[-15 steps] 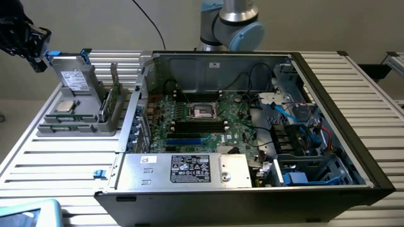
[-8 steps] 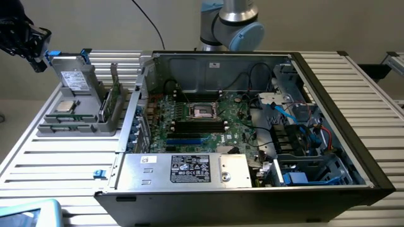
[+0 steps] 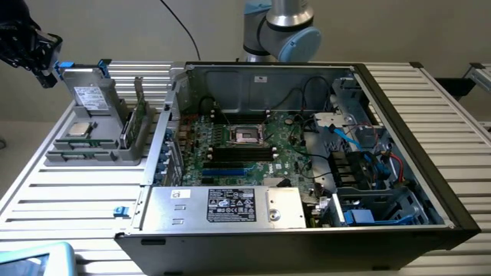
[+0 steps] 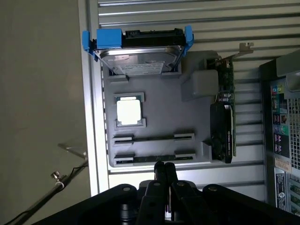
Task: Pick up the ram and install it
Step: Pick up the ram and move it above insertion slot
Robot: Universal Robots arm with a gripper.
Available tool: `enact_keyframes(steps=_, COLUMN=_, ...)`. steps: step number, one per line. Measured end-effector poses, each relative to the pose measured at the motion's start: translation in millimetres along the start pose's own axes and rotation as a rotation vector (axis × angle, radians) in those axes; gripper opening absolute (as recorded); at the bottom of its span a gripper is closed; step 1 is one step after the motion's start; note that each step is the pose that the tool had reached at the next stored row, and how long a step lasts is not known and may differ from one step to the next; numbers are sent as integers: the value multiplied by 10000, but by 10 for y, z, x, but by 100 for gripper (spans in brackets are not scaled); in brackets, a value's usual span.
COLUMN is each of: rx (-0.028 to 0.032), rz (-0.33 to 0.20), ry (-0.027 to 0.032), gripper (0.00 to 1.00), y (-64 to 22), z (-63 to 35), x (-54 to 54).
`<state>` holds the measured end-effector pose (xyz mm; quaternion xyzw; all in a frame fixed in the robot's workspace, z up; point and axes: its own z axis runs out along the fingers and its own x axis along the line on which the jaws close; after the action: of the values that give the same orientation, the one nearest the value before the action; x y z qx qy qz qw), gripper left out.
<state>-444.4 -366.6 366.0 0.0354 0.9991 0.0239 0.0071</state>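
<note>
Found the hand (image 4: 164, 165) shut, fingertips pressed flat together, gripping nothing. Placed it, by the exterior view, high at the exterior view's left, clear of the grey tray (image 3: 92, 161), touching no part of it.

Located the ram (image 4: 154, 137) in that tray, standing on edge in a narrow cradle just beside the processor chip (image 4: 128, 111), seen edge-on as a thin dark strip between two end clips. Noted a second strip (image 4: 145, 157) of the same look in the neighbouring cradle, nearer the hand in the wrist view and partly covered by the fingertips. Could not make out chips or label on either from this angle. Judged the ram untouched, not yet lifted.

Recorded further in the tray: a hard drive (image 4: 136, 54) in a blue bracket (image 4: 108, 38), propped up at the end away from the cradles; an expansion card (image 4: 224, 117) standing on edge along the side towards the computer case (image 3: 268, 253).

Found the computer case lying open on the slatted surface (image 3: 69, 195), just beside the tray, at the exterior view's right of it. Saw the motherboard (image 3: 288, 152) inside, its black memory slots (image 3: 241, 153) in a row just beside the processor socket (image 3: 247, 135). Unable to tell the state of those slots from here
</note>
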Motion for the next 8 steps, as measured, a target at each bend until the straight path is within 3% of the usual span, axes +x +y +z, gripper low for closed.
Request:
enact_keyframes(steps=3, rx=0, rz=-59, ry=2, gripper=11, y=0, z=0, x=1)
enact_keyframes(steps=8, rx=-12, rz=-956, ry=46, gripper=11, y=0, z=0, x=2)
